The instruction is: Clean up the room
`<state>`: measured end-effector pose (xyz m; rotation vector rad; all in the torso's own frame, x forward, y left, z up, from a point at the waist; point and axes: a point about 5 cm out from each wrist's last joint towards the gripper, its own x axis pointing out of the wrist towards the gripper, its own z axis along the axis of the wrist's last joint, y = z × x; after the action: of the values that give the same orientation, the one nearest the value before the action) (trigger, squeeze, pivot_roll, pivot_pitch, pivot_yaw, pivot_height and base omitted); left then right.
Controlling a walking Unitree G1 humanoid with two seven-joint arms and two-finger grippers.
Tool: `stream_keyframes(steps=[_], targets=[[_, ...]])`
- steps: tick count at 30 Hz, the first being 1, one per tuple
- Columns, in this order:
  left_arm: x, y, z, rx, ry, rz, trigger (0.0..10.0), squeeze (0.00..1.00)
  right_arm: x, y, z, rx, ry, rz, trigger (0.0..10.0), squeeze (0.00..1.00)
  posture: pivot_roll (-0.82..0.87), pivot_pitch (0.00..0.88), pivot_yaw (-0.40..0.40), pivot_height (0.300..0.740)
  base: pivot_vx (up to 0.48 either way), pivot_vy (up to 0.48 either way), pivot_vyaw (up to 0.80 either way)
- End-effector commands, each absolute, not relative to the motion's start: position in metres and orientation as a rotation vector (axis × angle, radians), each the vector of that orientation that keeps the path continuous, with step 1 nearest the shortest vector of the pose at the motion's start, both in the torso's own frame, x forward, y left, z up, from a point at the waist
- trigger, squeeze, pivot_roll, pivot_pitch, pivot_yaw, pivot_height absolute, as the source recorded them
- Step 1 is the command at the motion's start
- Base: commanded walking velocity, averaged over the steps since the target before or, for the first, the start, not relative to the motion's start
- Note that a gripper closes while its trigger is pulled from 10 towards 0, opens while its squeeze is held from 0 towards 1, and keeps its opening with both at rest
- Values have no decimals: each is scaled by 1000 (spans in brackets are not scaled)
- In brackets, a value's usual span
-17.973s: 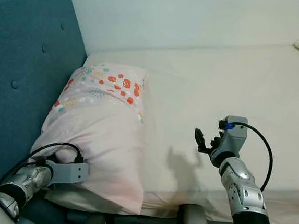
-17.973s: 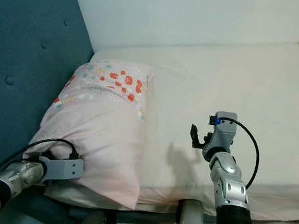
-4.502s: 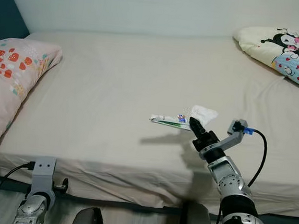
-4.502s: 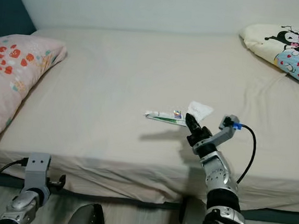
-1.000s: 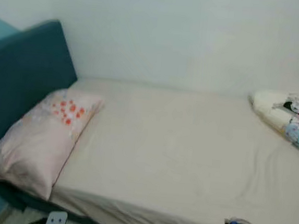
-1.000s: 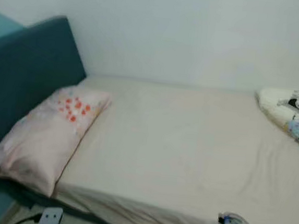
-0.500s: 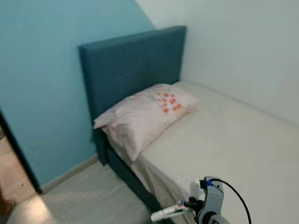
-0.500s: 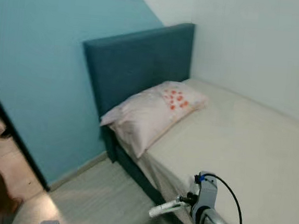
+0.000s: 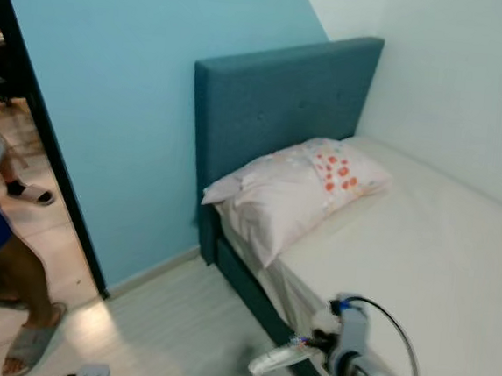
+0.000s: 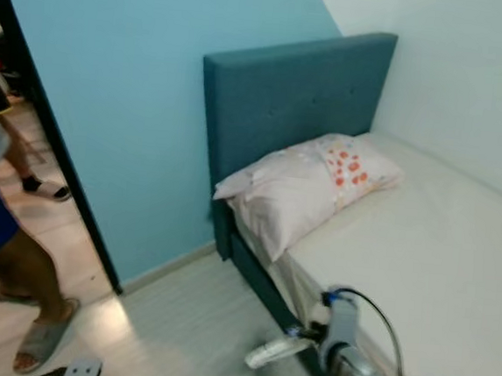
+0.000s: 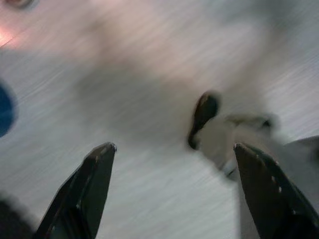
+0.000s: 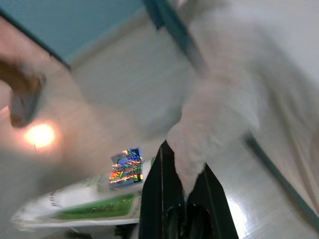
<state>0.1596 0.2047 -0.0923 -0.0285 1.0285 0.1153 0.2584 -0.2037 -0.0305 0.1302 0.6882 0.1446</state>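
My right gripper [image 9: 315, 340] is held low over the floor beside the bed, shut on a white and green toothpaste tube [image 9: 273, 359] and a crumpled white tissue [image 12: 214, 114]. The tube [image 12: 75, 204] sticks out sideways from the fingers, and the tissue bulges above them. My left gripper [image 11: 172, 191] hangs low over the grey floor, its two black fingers [image 11: 92, 184] spread wide apart with nothing between them. The left wrist view is blurred.
A bed with a cream sheet [image 9: 438, 257], a pink dotted pillow [image 9: 299, 192] and a teal headboard [image 9: 275, 111] stands on the right. A dark door frame [image 9: 52, 153] edges the blue wall. A person's leg [image 9: 14, 277] in a sandal [image 9: 30, 346] stands in the doorway, left.
The whole picture has swung further left, bringing the doorway and the person's leg into view. My right gripper still carries the tube and tissue.
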Motion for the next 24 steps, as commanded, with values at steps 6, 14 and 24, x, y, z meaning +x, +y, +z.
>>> stream_keyframes(steps=[6, 14, 24], targets=[[147, 206, -97, -17, 1076, 104, 10000, 0, 262, -188, -30, 116, 692, 220, 10000, 0, -39, 0, -7, 740, 0, 0, 777], [153, 206, -95, -1, 1056, 75, 10000, 0, 263, -177, -30, 97, 692, 276, 10000, 0, -37, 0, -3, 740, 0, 0, 779], [162, 197, -92, -61, 1010, 81, 10000, 0, 262, -173, -31, 86, 700, 286, 10000, 0, -47, 0, -10, 740, 0, 0, 776]])
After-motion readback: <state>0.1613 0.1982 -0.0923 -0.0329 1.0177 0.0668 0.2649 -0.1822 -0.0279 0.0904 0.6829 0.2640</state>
